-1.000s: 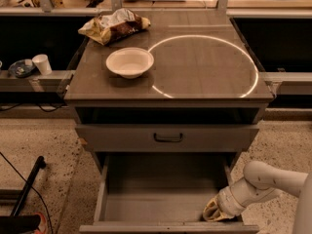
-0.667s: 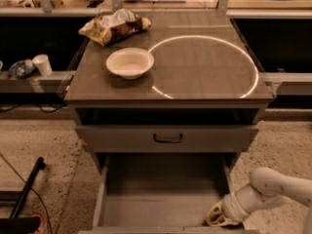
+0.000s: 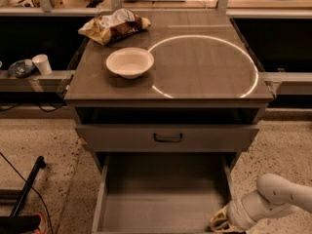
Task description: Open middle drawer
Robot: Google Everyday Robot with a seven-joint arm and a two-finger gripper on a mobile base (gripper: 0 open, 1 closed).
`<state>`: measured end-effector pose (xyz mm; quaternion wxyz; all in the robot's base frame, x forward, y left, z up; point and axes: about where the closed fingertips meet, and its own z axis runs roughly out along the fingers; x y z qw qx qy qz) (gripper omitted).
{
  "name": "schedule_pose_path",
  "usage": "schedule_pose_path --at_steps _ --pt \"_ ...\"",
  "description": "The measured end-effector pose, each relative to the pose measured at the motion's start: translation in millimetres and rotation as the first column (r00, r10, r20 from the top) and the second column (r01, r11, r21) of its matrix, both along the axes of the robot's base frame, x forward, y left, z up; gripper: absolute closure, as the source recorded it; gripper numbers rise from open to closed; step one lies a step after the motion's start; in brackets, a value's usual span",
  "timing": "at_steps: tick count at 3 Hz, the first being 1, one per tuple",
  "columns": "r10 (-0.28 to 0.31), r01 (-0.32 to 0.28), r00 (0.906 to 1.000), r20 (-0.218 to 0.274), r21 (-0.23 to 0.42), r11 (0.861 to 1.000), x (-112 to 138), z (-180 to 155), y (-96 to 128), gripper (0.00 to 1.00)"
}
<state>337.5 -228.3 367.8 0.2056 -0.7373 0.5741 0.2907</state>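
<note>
Looking down on the middle drawer (image 3: 161,199), pulled far out beneath the taller-fronted drawer (image 3: 122,139), plain grey inside laid bare, front panel lost at the bottom edge of the view. Finds the hand (image 3: 223,222) low at the drawer's front right corner; cannot tell whether open, closed or gripping anything. Against a second ago: has slid nearer and a little rightward, with the white forearm (image 3: 273,199) swinging out over the speckled floor (image 3: 287,145). Seems to be still just inside the drawer's corner, moving out with it, though hard to be sure from this angle. Drawer further out than then. Reads as the pull still going on and the arm drawing the drawer out, so the task is most likely very nearly done, with nothing left but ending the pull and clearing the arm without nudging the drawer back in. Leaves untouched on the tabletop (image 3: 195,57) the white bowl (image 3: 129,62) and the crumpled chip bag (image 3: 114,26), both well apart from the hand.
</note>
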Motion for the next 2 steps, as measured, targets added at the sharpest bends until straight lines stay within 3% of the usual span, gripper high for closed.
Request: schedule_pose_path --at_steps 1,2 --pt "0.000 0.000 1.0000 0.000 0.001 1.000 2.3 0.1 -0.1 1.00" --pt "-0.014 0.012 0.9990 0.042 0.039 0.999 -5.6 20.4 -8.7 1.00"
